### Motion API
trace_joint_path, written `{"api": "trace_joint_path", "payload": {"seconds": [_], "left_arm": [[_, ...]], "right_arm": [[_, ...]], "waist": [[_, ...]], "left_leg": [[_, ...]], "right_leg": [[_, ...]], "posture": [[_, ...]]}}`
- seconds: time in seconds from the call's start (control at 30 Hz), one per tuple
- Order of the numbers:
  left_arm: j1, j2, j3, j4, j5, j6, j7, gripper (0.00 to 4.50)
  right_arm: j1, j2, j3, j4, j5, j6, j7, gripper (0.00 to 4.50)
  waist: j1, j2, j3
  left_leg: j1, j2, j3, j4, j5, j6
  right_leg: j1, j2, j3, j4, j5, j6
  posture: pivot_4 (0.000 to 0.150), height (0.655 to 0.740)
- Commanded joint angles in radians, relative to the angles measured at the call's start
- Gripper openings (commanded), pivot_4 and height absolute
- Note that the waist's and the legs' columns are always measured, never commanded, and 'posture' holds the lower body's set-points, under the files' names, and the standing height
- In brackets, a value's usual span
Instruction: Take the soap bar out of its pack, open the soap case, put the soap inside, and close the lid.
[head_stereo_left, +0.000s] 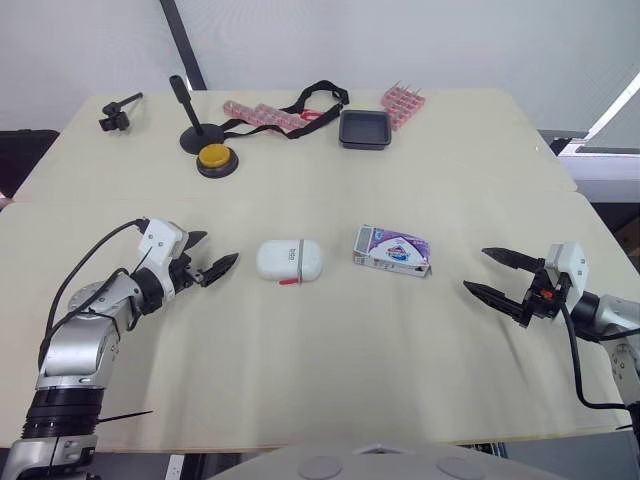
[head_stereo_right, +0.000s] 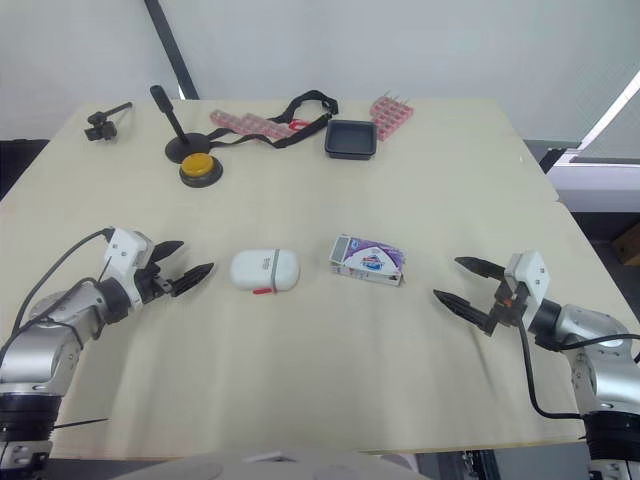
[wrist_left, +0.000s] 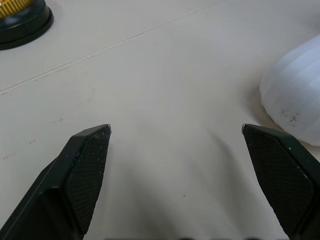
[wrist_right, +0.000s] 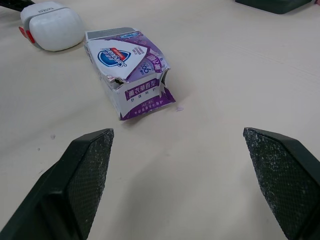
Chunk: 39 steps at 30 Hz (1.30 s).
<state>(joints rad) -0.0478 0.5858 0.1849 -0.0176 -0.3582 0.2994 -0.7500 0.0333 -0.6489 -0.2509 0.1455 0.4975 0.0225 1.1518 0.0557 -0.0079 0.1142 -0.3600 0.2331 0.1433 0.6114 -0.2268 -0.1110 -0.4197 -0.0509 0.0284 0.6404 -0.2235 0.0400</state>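
Soap pack (head_stereo_left: 392, 250) lies flat near the middle of the table (head_stereo_left: 320, 380), just to the right of the white soap case (head_stereo_left: 289, 260) and apart from it. Its long axis runs roughly left to right across the table, tilted a little. In the right wrist view its torn, ragged end points toward the right gripper (head_stereo_left: 476, 268), and its intact end points toward the case. Whether the bar sits fully inside is hard to tell, since the flaps hide the opening. Both grippers are spread wide and empty: the left gripper (head_stereo_left: 220, 247) hovers just beside the case's left end, and the right one is well apart from the pack. The step in hand looks like getting the soap out. It would likely go best with one gripper pinning the closed end against the table. The other could then work at the torn end along the long axis, keeping its squeeze light so the carton does not crush onto the bar.
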Motion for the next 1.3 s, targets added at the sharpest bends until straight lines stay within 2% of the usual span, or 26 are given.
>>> {"api": "trace_joint_path", "payload": {"seconds": [0.03, 0.47, 0.67, 0.77, 0.97, 1.13, 1.3], "left_arm": [[-0.013, 0.005, 0.010, -0.015, -0.004, -0.015, -0.006, 4.46], [-0.034, 0.003, 0.027, -0.002, -0.029, -0.027, -0.049, 4.46], [-0.083, 0.012, 0.054, -0.049, -0.141, 0.021, -0.111, 4.46], [-0.079, 0.039, 0.032, -0.143, -0.211, 0.061, -0.194, 4.46], [0.020, 0.059, 0.006, -0.275, -0.260, 0.045, -0.305, 4.46], [0.162, 0.029, -0.014, -0.317, -0.200, -0.097, -0.345, 4.46], [0.210, 0.009, -0.044, -0.314, -0.169, -0.182, -0.363, 4.46]], "right_arm": [[0.004, -0.023, -0.019, -0.019, -0.011, -0.031, 0.014, 4.46], [-0.008, -0.044, -0.005, -0.034, -0.031, -0.032, 0.030, 4.46], [-0.085, -0.112, 0.020, -0.073, -0.038, 0.045, 0.041, 4.46], [-0.178, -0.166, 0.064, -0.116, -0.028, 0.169, 0.039, 4.46], [-0.331, -0.230, 0.220, -0.189, -0.071, 0.324, 0.086, 4.46], [-0.438, -0.196, 0.342, -0.181, -0.133, 0.386, 0.070, 4.46], [-0.505, -0.158, 0.421, -0.141, -0.192, 0.399, 0.067, 4.46]], "waist": [[0.000, 0.000, 0.000], [0.001, 0.000, 0.000], [-0.001, 0.000, 0.000], [-0.001, 0.000, 0.000], [0.002, 0.000, 0.000], [0.004, 0.000, 0.000], [0.015, 0.000, 0.000]], "left_leg": [[0.000, 0.000, 0.000, 0.000, 0.000, 0.000], [0.000, 0.000, 0.000, 0.000, 0.000, 0.000], [0.000, 0.000, 0.000, 0.002, 0.000, 0.001], [0.000, 0.000, 0.000, 0.003, 0.000, 0.001], [0.000, 0.000, 0.001, 0.003, 0.000, 0.001], [-0.002, 0.000, 0.001, 0.003, 0.000, 0.001], [-0.002, 0.000, 0.001, 0.004, 0.000, 0.000]], "right_leg": [[0.000, 0.000, 0.000, 0.000, 0.000, 0.000], [0.000, 0.000, 0.000, 0.000, 0.000, 0.000], [-0.001, 0.000, 0.001, 0.003, 0.000, 0.000], [-0.001, 0.000, 0.001, 0.004, 0.000, 0.000], [-0.002, 0.001, 0.001, 0.005, 0.000, 0.000], [-0.003, 0.001, 0.001, 0.005, 0.000, 0.000], [-0.004, 0.000, 0.000, 0.006, 0.000, 0.000]], "posture": [[0.150, 0.7291], [0.150, 0.7291], [0.150, 0.7291], [0.150, 0.7291], [0.150, 0.7291], [0.150, 0.7291], [0.150, 0.7291]]}}
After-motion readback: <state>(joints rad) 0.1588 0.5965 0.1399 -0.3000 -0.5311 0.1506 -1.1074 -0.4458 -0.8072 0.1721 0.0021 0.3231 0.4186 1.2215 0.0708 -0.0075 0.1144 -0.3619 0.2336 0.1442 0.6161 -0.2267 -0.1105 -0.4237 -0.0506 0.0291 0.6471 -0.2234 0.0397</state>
